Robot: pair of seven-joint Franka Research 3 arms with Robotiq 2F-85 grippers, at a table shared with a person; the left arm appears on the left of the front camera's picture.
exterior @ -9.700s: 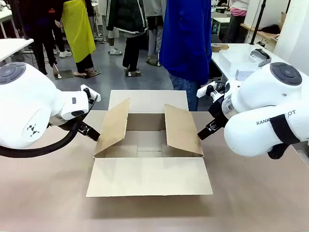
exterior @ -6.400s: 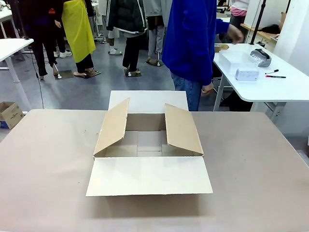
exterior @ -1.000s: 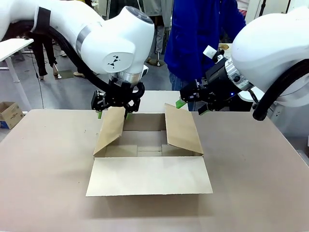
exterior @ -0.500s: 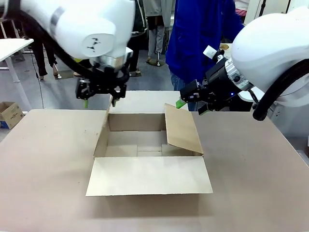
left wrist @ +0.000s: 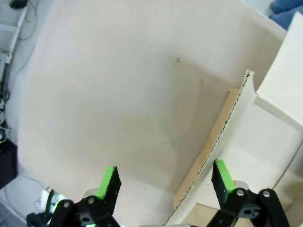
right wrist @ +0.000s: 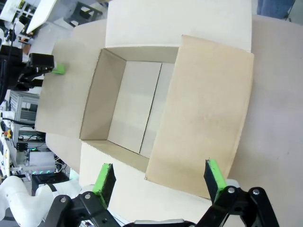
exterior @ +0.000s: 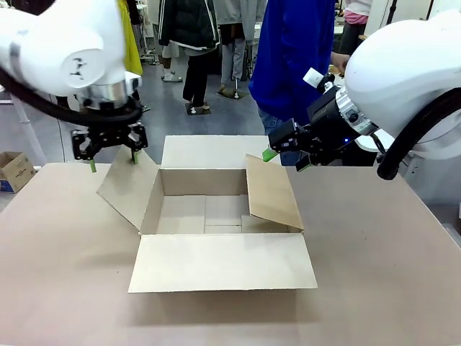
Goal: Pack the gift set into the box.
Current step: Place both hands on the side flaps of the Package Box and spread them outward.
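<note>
Left gripper (exterior: 113, 160) hangs at the left side of the box (exterior: 223, 263), jaws spread. They straddle the upper edge of the left flap (exterior: 126, 189) without clamping it. That flap is splayed outward. Right gripper (exterior: 284, 160), jaws likewise apart and holding nothing, hovers over the far end of the right flap (exterior: 272, 193), which leans inward over the opening. Box sits at the middle of the table (exterior: 374, 274), near and far flaps lying flat.

- One box (exterior: 220, 263) is sitting mid-frame, showing four flaps.
- Two grippers are hanging above the table: the left gripper (exterior: 113, 162) at upper left, the right gripper (exterior: 284, 160) right of centre.
- One small printed carton (exterior: 13, 170) is lying at the left edge.
- One person in blue (exterior: 292, 58) is standing at top centre.
</note>
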